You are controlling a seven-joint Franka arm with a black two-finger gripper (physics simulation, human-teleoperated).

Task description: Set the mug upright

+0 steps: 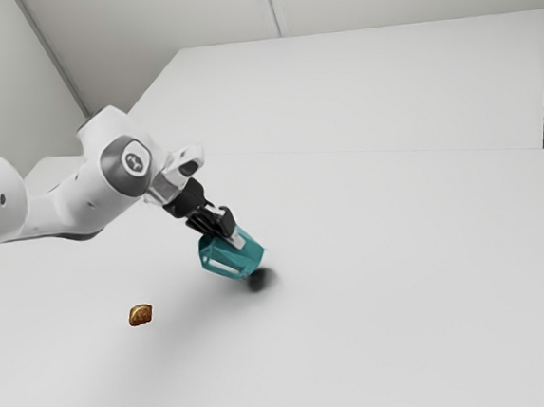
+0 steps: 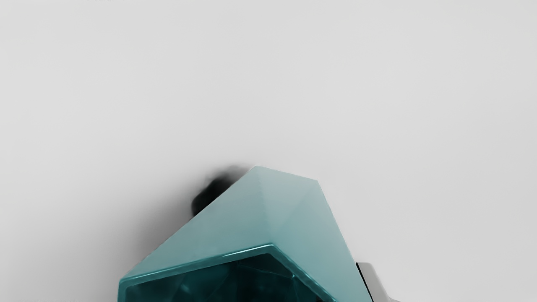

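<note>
The gripper [image 1: 231,237] is pinching the mug [image 1: 234,256] by its wall, as far as I can judge: one pale finger [image 2: 372,280] lies flat against the outside in the wrist view, and something dark at the inner edge of the mouth is probably its partner (only a sliver of it peeps out, so I go partly by the way the mug hangs). The arm [image 1: 90,196] reaches in from between nine and ten o'clock of the gripper in the exterior view.

The mug sits at about five o'clock from the gripper's knuckles, tilted over. Its rim [image 2: 201,262] and open mouth face back toward the hand, while the narrower end points away from it. A dark shadow [image 1: 260,279] falls on the table [image 1: 383,279] at between four and five o'clock from the mug; it looks lifted, though an edge might yet be touching.

Farther out, at eight o'clock from the mug, a small brown lump [image 1: 141,315] lies well apart and has no part in this.

As to progress, I would say the hold is secured but the uprighting is not complete. What is left is to level the mug, set its base flat on the table, let go and draw clear without tipping it.
</note>
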